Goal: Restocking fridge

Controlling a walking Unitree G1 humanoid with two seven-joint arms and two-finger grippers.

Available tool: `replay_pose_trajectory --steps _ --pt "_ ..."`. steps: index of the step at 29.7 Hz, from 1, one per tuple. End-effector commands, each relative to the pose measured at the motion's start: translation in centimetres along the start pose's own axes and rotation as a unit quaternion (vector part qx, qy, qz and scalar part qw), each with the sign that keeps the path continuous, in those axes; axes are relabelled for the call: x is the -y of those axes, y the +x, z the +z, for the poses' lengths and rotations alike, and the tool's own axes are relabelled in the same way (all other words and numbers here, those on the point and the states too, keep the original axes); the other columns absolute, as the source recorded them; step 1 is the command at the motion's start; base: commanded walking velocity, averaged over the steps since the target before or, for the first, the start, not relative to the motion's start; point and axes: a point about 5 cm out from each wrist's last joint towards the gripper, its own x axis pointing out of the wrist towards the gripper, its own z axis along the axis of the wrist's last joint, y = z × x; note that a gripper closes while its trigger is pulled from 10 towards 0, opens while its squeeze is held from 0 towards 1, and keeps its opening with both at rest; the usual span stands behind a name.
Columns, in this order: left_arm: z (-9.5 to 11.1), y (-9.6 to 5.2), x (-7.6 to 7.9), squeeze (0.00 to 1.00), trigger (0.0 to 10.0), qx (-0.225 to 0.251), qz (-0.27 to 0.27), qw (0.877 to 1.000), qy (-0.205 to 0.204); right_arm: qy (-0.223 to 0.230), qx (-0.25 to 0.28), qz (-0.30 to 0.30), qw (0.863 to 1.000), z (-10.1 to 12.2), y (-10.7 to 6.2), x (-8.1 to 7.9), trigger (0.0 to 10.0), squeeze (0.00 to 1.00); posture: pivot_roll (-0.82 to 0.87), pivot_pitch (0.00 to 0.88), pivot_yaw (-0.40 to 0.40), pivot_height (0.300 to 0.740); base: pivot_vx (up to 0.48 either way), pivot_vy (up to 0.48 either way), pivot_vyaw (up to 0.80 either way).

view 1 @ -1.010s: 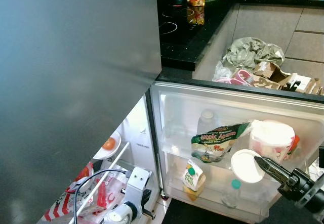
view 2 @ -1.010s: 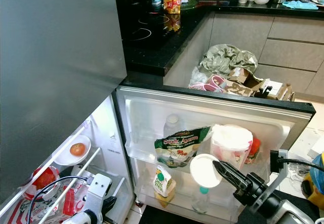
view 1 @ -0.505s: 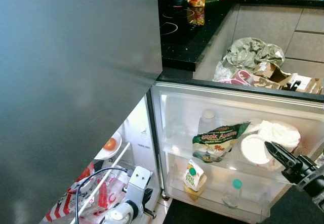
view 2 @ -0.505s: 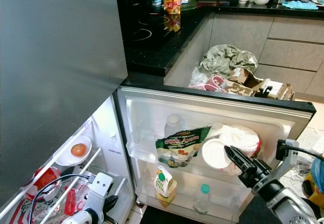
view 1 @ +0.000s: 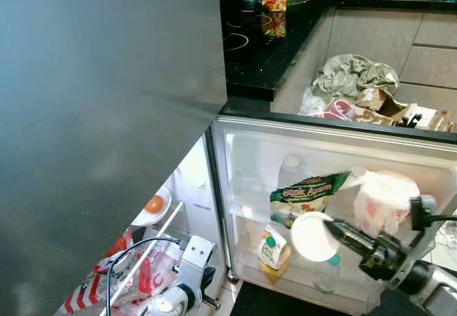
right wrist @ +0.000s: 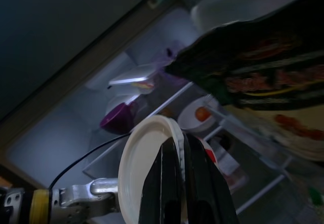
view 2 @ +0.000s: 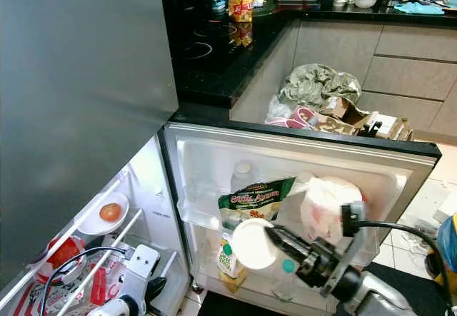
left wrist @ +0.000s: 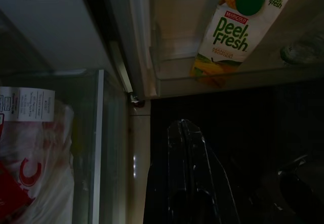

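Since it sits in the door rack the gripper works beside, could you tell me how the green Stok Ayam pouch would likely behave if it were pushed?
The Stok Ayam pouch is probably floppy: it leans crookedly, top corner bent. It seems light and would likely slide or slump against the bottle rather than roll. The right gripper, shut on the white lid, hovers close.

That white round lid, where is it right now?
The white lid is pinched in the right claw, held in front of the open fridge door shelves, just below the green Stok Ayam packet.
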Motion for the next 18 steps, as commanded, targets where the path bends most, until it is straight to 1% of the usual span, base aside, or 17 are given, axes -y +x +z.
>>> replay_pose_trajectory --steps 1,2,3,4,5,6,7,8,9,11,12,13,15,17,18 --pt "-0.5 -0.4 -0.3 0.0 10.0 -0.009 0.001 1.0 0.005 -0.006 -0.005 -0.01 1.0 -0.2 0.2 0.1 10.0 0.0 -0.17 0.039 0.056 0.74 0.0 0.0 0.0" --pt "-0.5 -0.4 -0.3 0.0 10.0 -0.009 0.001 1.0 0.005 -0.006 -0.005 -0.01 1.0 -0.2 0.2 0.1 10.0 0.0 -0.17 0.039 0.056 0.74 0.0 0.0 0.0" --pt "-0.5 -0.4 -0.4 0.0 10.0 -0.009 0.0 1.0 0.007 -0.005 -0.003 -0.033 0.999 -0.5 0.3 0.7 10.0 0.0 -0.16 0.04 0.057 0.74 0.0 0.0 0.0" --pt "-0.5 -0.4 -0.4 0.0 10.0 -0.009 0.0 1.0 0.007 -0.005 -0.003 -0.033 0.999 -0.5 0.3 0.7 10.0 0.0 -0.16 0.04 0.057 0.74 0.0 0.0 0.0" --pt "-0.4 -0.4 -0.5 0.0 10.0 -0.008 0.0 1.0 0.009 -0.005 -0.01 -0.066 0.998 -1.1 0.4 1.6 10.0 0.0 -0.16 0.042 0.058 0.74 0.0 0.0 0.0" --pt "-0.4 -0.4 -0.5 0.0 10.0 -0.008 0.0 1.0 0.009 -0.005 -0.01 -0.066 0.998 -1.1 0.4 1.6 10.0 0.0 -0.16 0.042 0.058 0.74 0.0 0.0 0.0" --pt "-0.3 -0.5 -0.7 0.0 10.0 -0.007 0.001 1.0 0.01 -0.012 -0.028 -0.1 0.995 -1.9 0.5 2.4 10.0 0.0 -0.15 0.038 0.063 0.74 0.0 0.0 0.0" --pt "-0.3 -0.5 -1.0 0.0 10.0 -0.009 0.004 1.0 0.011 -0.019 -0.043 -0.16 0.986 -2.9 0.7 3.9 10.0 0.0 -0.15 0.042 0.067 0.74 0.0 0.0 0.0" --pt "-0.4 -0.6 -1.1 0.0 10.0 -0.013 0.007 1.0 0.013 -0.02 -0.054 -0.206 0.977 -3.7 0.7 5.0 10.0 0.0 -0.15 0.042 0.067 0.74 0.0 0.0 0.0" --pt "-0.4 -0.6 -1.1 0.0 10.0 -0.013 0.007 1.0 0.013 -0.02 -0.054 -0.206 0.977 -3.7 0.7 5.0 10.0 0.0 -0.15 0.042 0.067 0.74 0.0 0.0 0.0" --pt "-0.4 -0.6 -1.2 0.0 10.0 -0.015 0.01 1.0 0.013 -0.014 -0.054 -0.25 0.967 -4.5 0.8 6.1 10.0 0.0 -0.15 0.037 0.066 0.74 0.0 0.0 0.0" --pt "-0.4 -0.6 -1.3 0.0 10.0 -0.012 0.02 1.0 0.004 -0.011 -0.058 -0.285 0.957 -5.4 0.9 6.9 10.0 0.0 -0.15 0.037 0.066 0.74 0.0 0.0 0.0" --pt "-0.4 -0.6 -1.3 0.0 10.0 -0.012 0.02 1.0 0.004 -0.011 -0.058 -0.285 0.957 -5.4 0.9 6.9 10.0 0.0 -0.15 0.037 0.066 0.74 0.0 0.0 0.0" --pt "-0.6 -0.7 -1.5 0.0 10.0 -0.01 0.037 0.999 -0.018 -0.011 -0.076 -0.318 0.945 -7.4 1.3 7.5 10.0 0.0 -0.15 0.031 0.06 0.74 0.0 0.0 0.0" --pt "-0.6 -0.7 -1.5 0.0 10.0 -0.01 0.037 0.999 -0.018 -0.011 -0.076 -0.318 0.945 -7.4 1.3 7.5 10.0 0.0 -0.15 0.031 0.06 0.74 0.0 0.0 0.0"
